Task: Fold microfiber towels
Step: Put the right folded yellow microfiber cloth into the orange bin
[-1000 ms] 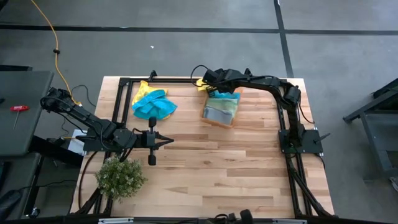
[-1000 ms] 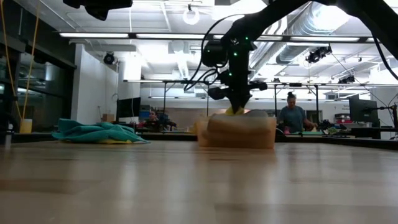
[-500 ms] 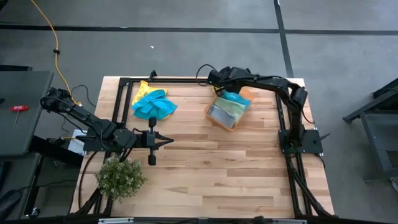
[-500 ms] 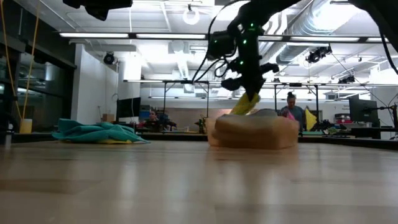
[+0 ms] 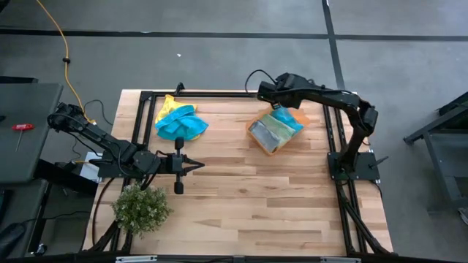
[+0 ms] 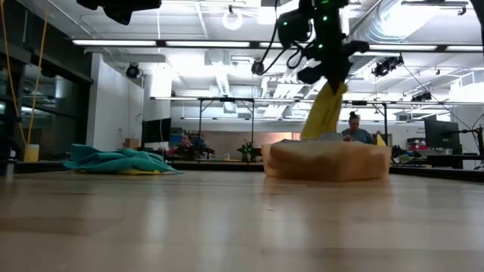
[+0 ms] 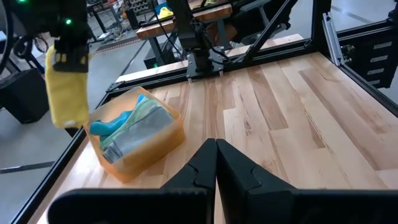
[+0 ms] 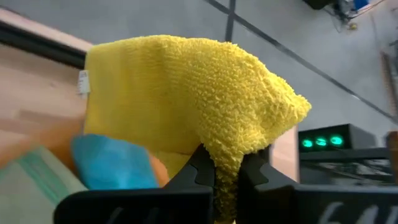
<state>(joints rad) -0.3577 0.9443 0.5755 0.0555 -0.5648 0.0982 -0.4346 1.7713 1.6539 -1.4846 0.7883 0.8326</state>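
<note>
Yellow microfiber towel (image 8: 186, 99) hangs pinched in the right gripper (image 8: 225, 163), jaws clenched on a fold of it, small white tag (image 8: 83, 81) at one edge. In the low view the same towel (image 6: 324, 112) dangles upper centre-right of the frame, lifted clear above the orange translucent bin (image 6: 329, 161), lower end just over the bin's contents. From the high view the right gripper (image 5: 272, 93) sits in the upper centre of the frame, at the far edge of the wooden table (image 5: 248, 204), just beside the bin (image 5: 266, 146); the yellow towel is hard to make out there under the arm. Bin is tilted diagonally on the table and holds folded towels, teal-blue (image 5: 295, 117), light green and grey (image 5: 269, 130) packed side by side; left wrist view shows them too, teal and grey (image 7: 134, 134) in the bin (image 7: 146, 155) at left of frame, yellow towel (image 7: 66, 93) hanging above and beside it. Loose teal-blue towel heap (image 5: 180, 123) lies upper left on the table with a bit of yellow cloth (image 5: 167, 101) under its far edge, well apart from the bin. Left gripper (image 5: 196, 165) rests at mid-left of the table, jaws pressed together, grasping nothing, pointing toward table centre. Small bushy green plant (image 5: 142, 207) at lower left. People (image 6: 354, 136) visible in the room behind, low view.
</note>
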